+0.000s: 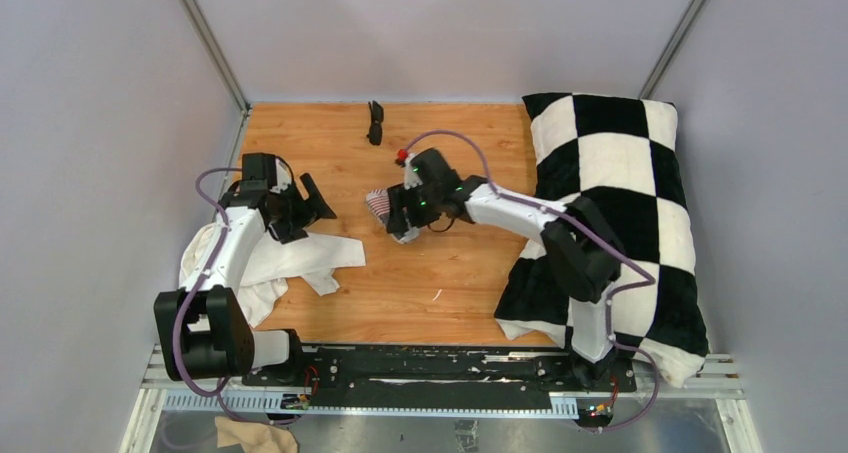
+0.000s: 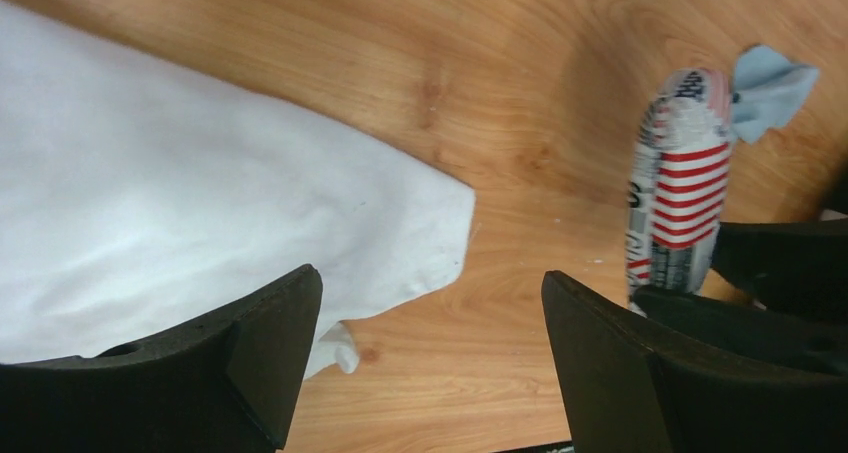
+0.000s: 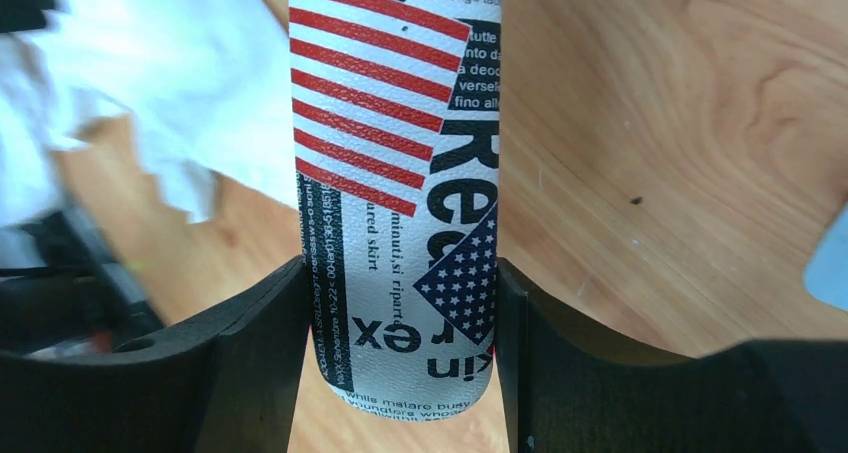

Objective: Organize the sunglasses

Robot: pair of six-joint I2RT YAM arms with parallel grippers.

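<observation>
Along the far edge of the bench [image 1: 455, 273], close to the back wall and left of centre, the sunglasses [image 1: 375, 122] lie folded and alone; nothing touches them. I judge them light and stiff but delicate: a thin black frame, hinged arms, dark lenses that would scratch or smear, and smooth plastic that could slip between hard fingers. I would take them across the folded bulk, frame and arms together near the bridge, with a gentle squeeze; not on a lens face, and not by a single arm.

I see the right tool [image 3: 400, 268] clamped on the case [image 3: 390, 103], a printed oblong with red stripes and stars; its fingers press both long sides. From above it sits near the middle of the bench; the sunglasses lie almost straight beyond it, toward the wall, with bare wood between.

I have the left tool [image 2: 428, 283] spread wide with nothing between its fingers, hovering at the edge of a white cloth [image 2: 180, 193]; the sunglasses are well apart from it, further out and to its right. A light-blue cloth [image 2: 772, 85] peeks out behind the case; a checkered cushion [image 1: 610, 203] fills the right side.
</observation>
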